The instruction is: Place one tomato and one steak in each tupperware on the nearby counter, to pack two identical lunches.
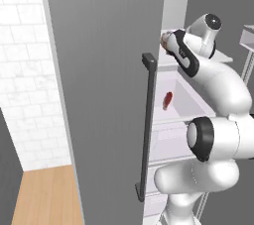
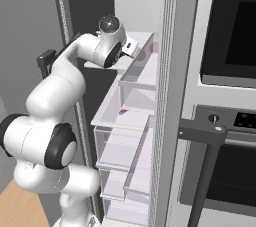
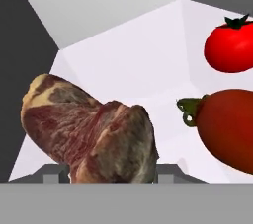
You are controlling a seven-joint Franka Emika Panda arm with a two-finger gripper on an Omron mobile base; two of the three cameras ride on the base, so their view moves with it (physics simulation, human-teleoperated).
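A marbled brown-red steak (image 3: 94,134) lies on a white fridge shelf (image 3: 128,65), close in front of the hand. My gripper (image 3: 111,172) has one fingertip (image 3: 54,171) against each side of its lower part, shut on it. Two red tomatoes (image 3: 231,45) (image 3: 227,127) sit on the same shelf, to the right in the hand view, apart from the steak. In the left base view the gripper (image 1: 166,41) reaches into the upper fridge shelf. A second red steak (image 1: 167,100) lies in the compartment below. The tupperware is out of view.
The open grey fridge door (image 1: 109,95) with its dark bar handle (image 1: 147,120) stands left of the arm. Clear drawers (image 2: 125,146) stack below the shelves. An oven (image 2: 230,46) is at the right, behind the dark handle of the fridge's right door. A light-brown wooden surface (image 1: 47,194) lies at lower left.
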